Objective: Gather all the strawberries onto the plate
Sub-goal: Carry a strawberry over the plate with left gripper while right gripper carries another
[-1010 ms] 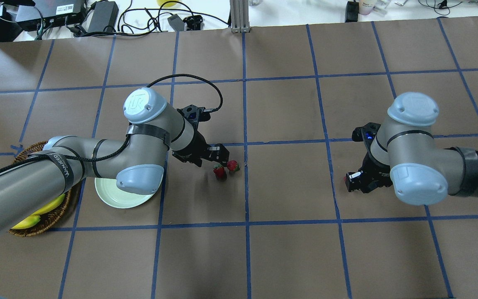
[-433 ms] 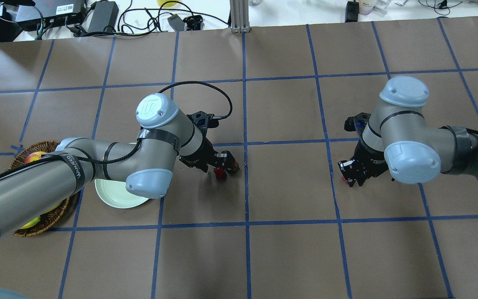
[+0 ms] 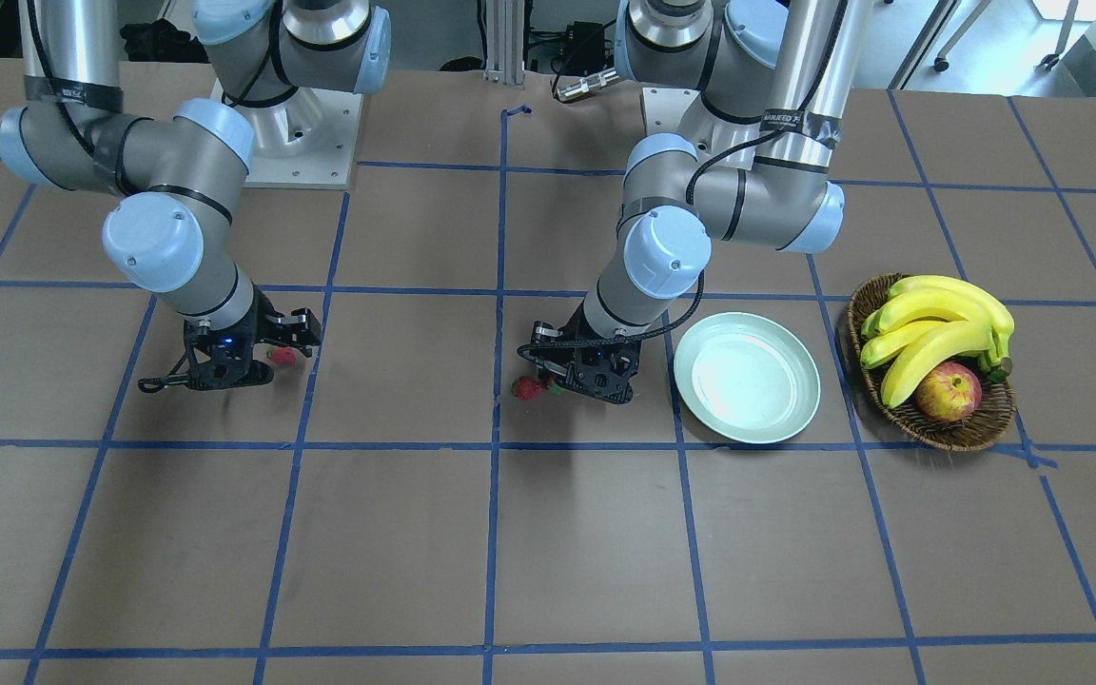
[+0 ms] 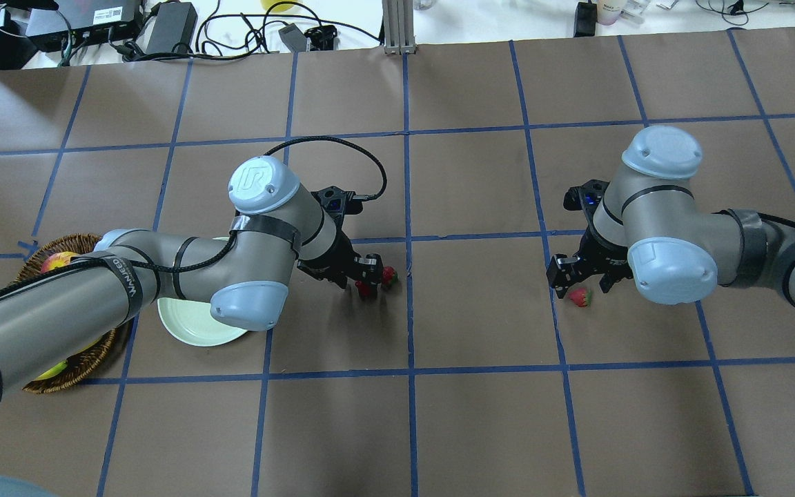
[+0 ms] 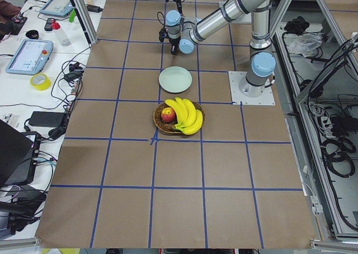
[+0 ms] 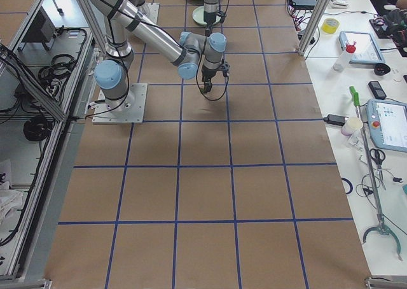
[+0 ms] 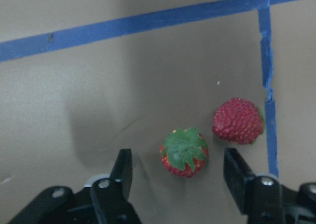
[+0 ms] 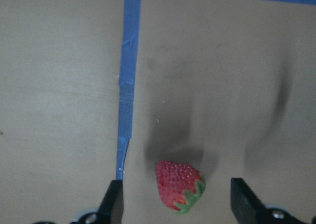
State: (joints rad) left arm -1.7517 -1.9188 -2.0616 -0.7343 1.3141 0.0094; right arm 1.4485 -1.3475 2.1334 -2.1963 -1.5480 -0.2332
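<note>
The table (image 3: pixel 548 533) was covered in matte brown paper, marked into squares by strips of blue tape. The plate (image 3: pixel 746 378), round, shallow and smooth, in pale mint green with a raised rim, was set flat on that paper. Just beside it a brown woven wicker basket (image 3: pixel 948 433) was seen, filled with curved yellow bananas (image 3: pixel 929 323) and a rounded red-yellow apple (image 3: pixel 948 392).

All three strawberries were found on the paper, outside the plate. Each was small, red and pitted with seeds. One strawberry (image 7: pixel 183 153) was stood with its ragged green cap turned up toward the wrist camera. A second strawberry (image 7: pixel 238 120) was laid just beside it, close against a tape line, with only a sliver of green shown at its edge. The third strawberry (image 8: pixel 177 184), cone-shaped with its cap pointed down and to the right in the right wrist view, was placed well apart from the plate, next to another tape line.

The left gripper (image 7: pixel 177 168) was lowered near the plate with its black fingers (image 7: pixel 124 167) spread wide; the capped strawberry was bracketed between them but was not touched. The second fruit was left just outside one fingertip. The right gripper (image 8: pixel 177 199) was likewise held spread, its fingers on either side of the third strawberry, with clear gaps kept on both sides and nothing gripped.
</note>
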